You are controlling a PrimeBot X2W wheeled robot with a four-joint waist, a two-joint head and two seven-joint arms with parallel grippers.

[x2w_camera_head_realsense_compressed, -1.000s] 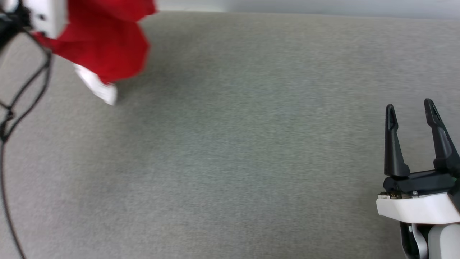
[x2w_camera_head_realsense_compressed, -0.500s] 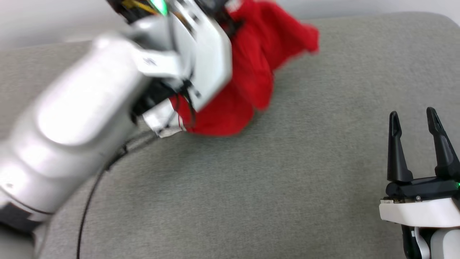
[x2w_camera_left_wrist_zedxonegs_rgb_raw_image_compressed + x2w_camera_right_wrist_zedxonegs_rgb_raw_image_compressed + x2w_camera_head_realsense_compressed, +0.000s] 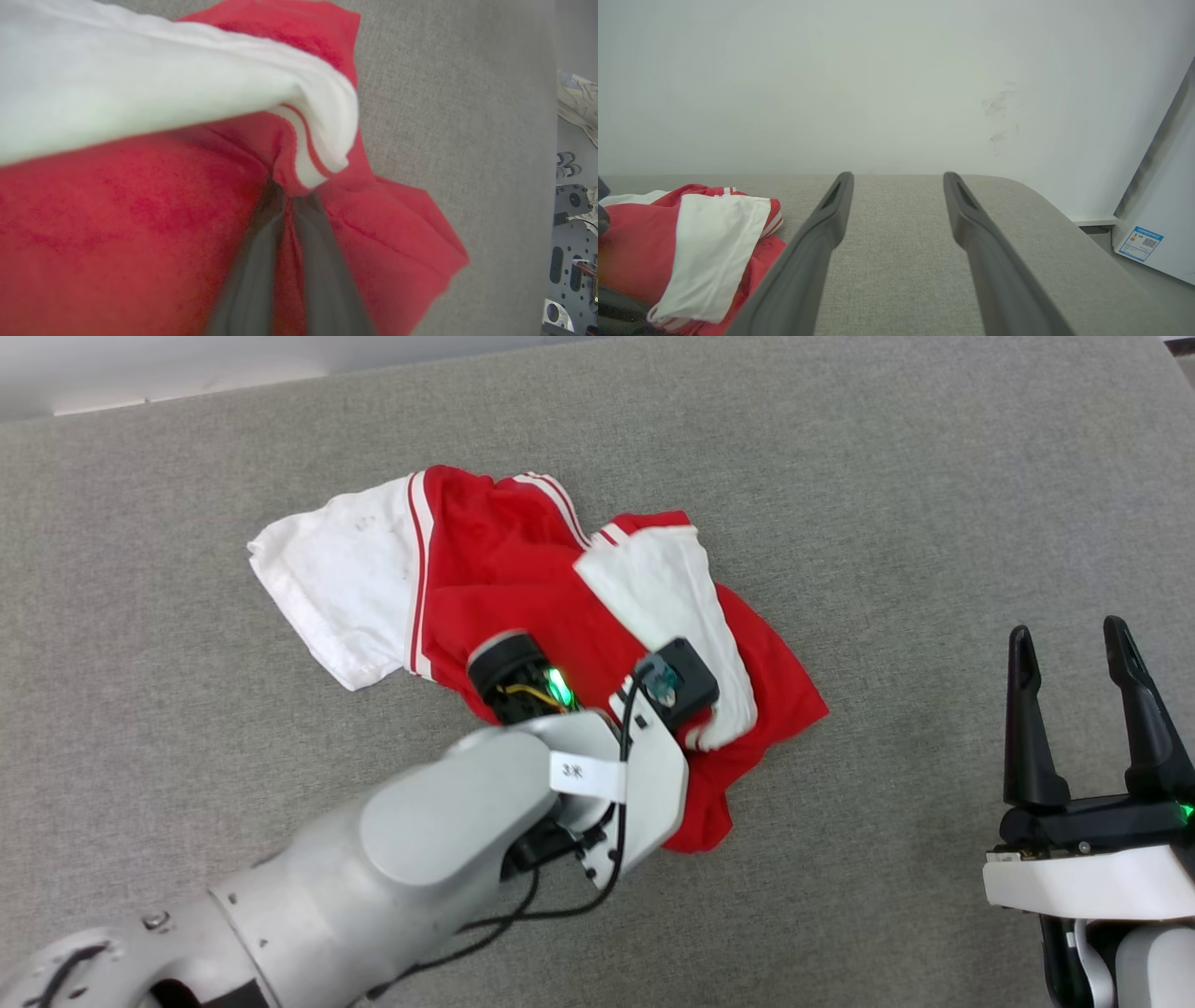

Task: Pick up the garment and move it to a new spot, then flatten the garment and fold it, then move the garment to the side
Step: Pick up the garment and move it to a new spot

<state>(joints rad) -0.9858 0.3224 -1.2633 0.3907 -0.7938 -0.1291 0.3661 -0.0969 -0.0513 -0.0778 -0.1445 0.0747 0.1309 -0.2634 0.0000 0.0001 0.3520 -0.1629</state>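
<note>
Now, on the left, our left hand [image 3: 289, 193] is pressed together, pinching red cloth of the garment [image 3: 485, 569], which lies crumpled mid-surface [image 3: 934, 523] with one white sleeve flopped over it. Risk: thin fabric may cling to the fingers on release and get dragged into a worse bunch. Far right, our right hand [image 3: 1067, 630] idles, spread. A second earlier the garment hung blurred in the air; now it's down.

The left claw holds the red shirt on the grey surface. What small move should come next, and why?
Probably open the left claw: it is shut on a fold of the garment, which lies crumpled on the grey surface, ready for flattening.
</note>
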